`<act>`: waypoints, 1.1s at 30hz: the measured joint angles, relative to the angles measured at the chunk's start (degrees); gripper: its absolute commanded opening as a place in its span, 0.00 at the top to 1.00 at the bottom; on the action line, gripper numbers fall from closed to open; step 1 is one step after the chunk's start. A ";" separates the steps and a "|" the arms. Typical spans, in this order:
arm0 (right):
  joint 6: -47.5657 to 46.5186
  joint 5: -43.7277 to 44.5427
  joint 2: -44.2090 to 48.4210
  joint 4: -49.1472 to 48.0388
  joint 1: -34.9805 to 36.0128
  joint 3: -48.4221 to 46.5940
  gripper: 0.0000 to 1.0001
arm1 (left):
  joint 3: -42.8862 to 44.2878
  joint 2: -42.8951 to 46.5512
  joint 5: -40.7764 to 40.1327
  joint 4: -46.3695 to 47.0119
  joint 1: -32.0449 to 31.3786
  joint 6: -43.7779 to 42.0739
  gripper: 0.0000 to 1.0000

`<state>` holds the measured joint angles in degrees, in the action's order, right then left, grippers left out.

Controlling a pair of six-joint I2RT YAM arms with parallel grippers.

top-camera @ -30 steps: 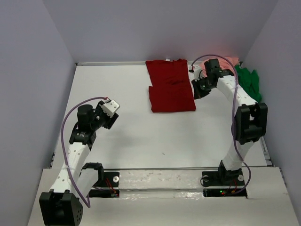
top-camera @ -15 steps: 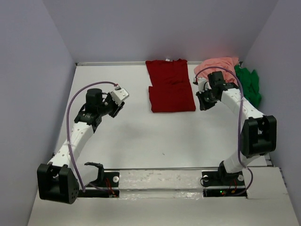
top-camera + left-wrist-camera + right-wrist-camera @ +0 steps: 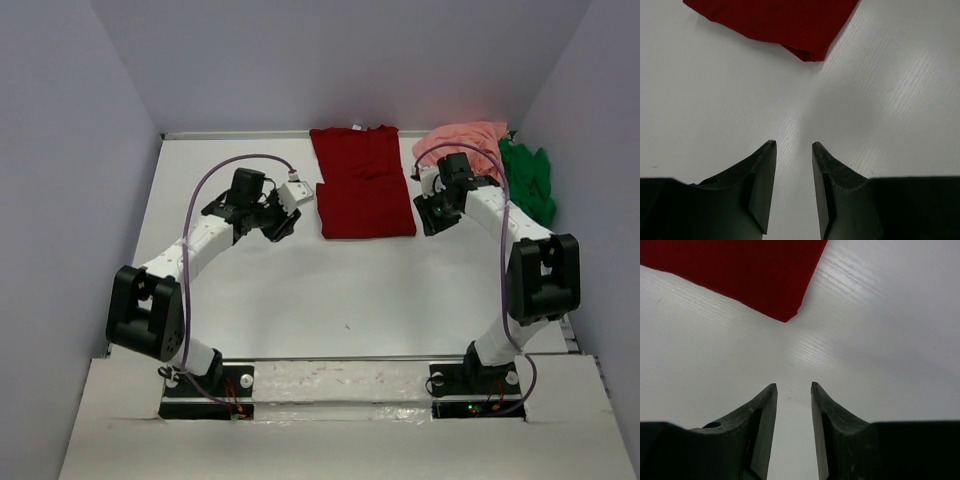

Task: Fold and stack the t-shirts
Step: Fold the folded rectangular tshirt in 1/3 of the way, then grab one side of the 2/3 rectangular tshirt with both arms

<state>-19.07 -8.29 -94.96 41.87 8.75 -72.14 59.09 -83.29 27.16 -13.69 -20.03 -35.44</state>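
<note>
Counter (image 3: 300, 290): white, walled on three sides; both arm bases sit at the near edge.
Dark red t-shirt (image 3: 362, 180): lies flat at the far edge, right of centre. An edge line runs across its middle, so the near half looks folded over.
Salmon pink t-shirt (image 3: 465, 135): bunched in the far right corner, unfolded.
Bright green t-shirt (image 3: 528, 178): crumpled against the right edge, just near-side of the pink one and touching it.
Left end effector (image 3: 794, 144): released, fingers parted with a narrow gap and nothing between them. It hovers over bare counter just off the red shirt's left side.
Left wrist view: the red shirt's near left corner lies ahead of the fingertips, apart from them. A second layer of cloth shows at that corner.
Right end effector (image 3: 793, 385): released, same narrow gap, nothing gripped. It hovers over bare counter just off the red shirt's right side, between that shirt and the pink and green pile.
Right wrist view: the red shirt's near right corner lies ahead of the fingertips, no contact.
Arms: the left reaches in diagonally from the near left; the right stands up along the right edge and bends in.
</note>
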 measured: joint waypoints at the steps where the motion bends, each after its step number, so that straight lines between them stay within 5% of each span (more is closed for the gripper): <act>1: 0.09 0.42 -1.33 -0.02 0.00 -0.83 0.57 | 0.74 -1.31 0.48 -0.31 -0.37 0.17 0.54; 6: 0.90 1.97 -6.58 0.17 0.00 -3.74 0.48 | 5.25 -8.22 4.09 -1.81 -1.73 1.44 0.54; 22: 3.04 3.89 -13.64 0.68 -0.04 -9.68 0.49 | 10.54 -20.92 21.84 2.86 -2.03 20.04 0.62; 33: 3.45 4.46 -14.64 0.90 -0.04 -9.70 0.50 | 9.84 -23.65 17.75 5.35 -2.10 29.07 0.63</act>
<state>-15.62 -3.84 -109.60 42.76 8.71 -81.84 68.93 -106.94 44.91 -8.34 -22.13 -6.37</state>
